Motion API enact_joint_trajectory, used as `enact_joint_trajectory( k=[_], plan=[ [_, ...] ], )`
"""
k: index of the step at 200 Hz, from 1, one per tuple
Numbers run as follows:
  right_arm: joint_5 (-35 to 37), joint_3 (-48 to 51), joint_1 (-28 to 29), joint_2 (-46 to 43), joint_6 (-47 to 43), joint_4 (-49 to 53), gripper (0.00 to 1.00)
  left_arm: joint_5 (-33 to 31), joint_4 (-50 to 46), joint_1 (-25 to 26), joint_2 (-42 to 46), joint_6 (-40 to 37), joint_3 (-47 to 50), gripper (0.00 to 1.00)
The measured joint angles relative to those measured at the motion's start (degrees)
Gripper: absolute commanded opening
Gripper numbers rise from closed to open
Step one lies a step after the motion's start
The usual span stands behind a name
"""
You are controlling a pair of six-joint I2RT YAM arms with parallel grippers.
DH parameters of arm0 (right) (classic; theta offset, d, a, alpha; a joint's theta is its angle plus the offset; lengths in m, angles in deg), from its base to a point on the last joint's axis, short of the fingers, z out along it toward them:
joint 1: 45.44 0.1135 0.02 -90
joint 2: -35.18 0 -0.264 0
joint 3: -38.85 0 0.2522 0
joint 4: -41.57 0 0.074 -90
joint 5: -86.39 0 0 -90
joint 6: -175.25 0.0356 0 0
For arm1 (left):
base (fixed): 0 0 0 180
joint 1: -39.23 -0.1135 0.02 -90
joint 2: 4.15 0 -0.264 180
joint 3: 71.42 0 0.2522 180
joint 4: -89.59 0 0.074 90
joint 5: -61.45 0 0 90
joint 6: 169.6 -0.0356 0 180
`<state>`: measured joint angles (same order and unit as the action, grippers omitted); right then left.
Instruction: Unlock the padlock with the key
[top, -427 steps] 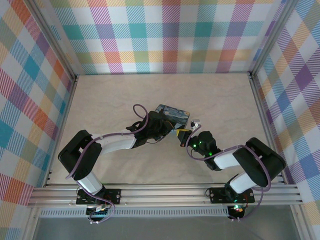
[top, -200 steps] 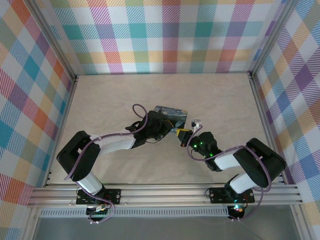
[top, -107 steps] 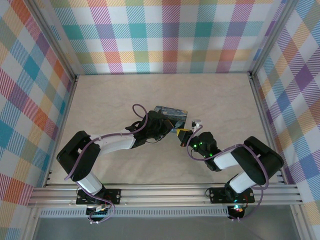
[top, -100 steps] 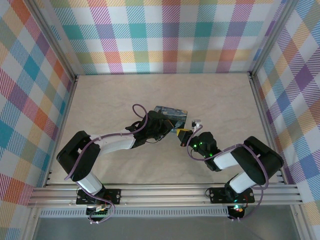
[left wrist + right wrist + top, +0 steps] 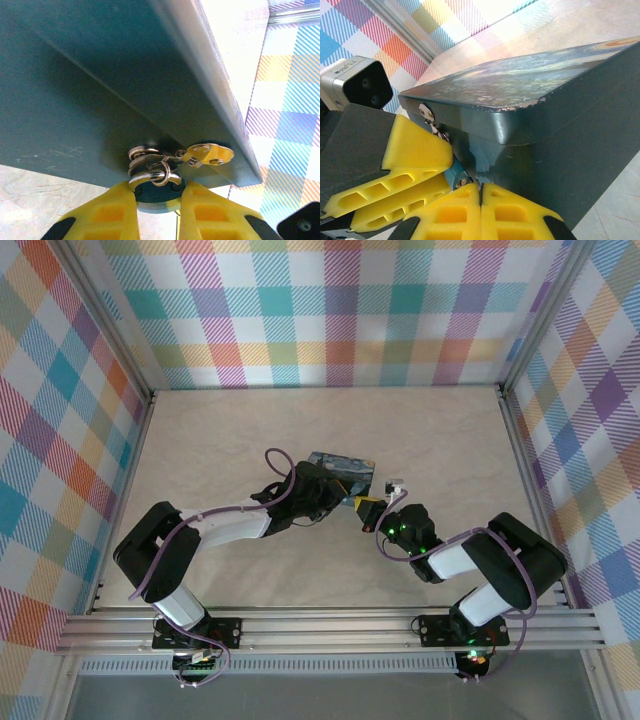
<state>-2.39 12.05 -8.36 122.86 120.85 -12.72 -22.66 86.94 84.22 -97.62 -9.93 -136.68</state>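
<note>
The padlock (image 5: pixel 155 194) is a small lock with a silvery shackle and a dark bluish body. It hangs from the hasp (image 5: pixel 207 154) on the front of the dark teal painted tin (image 5: pixel 100 90). My left gripper (image 5: pixel 156 210) is shut on the padlock, one yellow finger on each side of its body. In the right wrist view the padlock (image 5: pixel 456 179) pokes out beneath the left fingers (image 5: pixel 415 150). My right gripper (image 5: pixel 480 192) is shut on the key (image 5: pixel 479 185), a thin metal sliver whose tip sits right at the padlock's underside. From above, both grippers (image 5: pixel 345 502) (image 5: pixel 368 513) meet at the tin (image 5: pixel 345 468).
The tin stands mid-table on the beige surface (image 5: pixel 450 440), with plaid walls on three sides. The right wrist camera (image 5: pixel 355 82) sits close to the right fingers. Both arms crowd the tin's front right corner.
Almost nothing has changed. The right wrist has shifted slightly beside the tin, and both grippers keep their hold at the same corner.
</note>
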Motion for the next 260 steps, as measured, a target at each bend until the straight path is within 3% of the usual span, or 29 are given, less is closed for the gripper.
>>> enact_joint_trajectory(
  k=[260],
  plan=[
    [-1.7, 1.0, 0.0, -0.3, 1.1, -1.7, 0.00, 0.0, 0.0, 0.0, 0.0, 0.0, 0.0, 0.18]
  ],
)
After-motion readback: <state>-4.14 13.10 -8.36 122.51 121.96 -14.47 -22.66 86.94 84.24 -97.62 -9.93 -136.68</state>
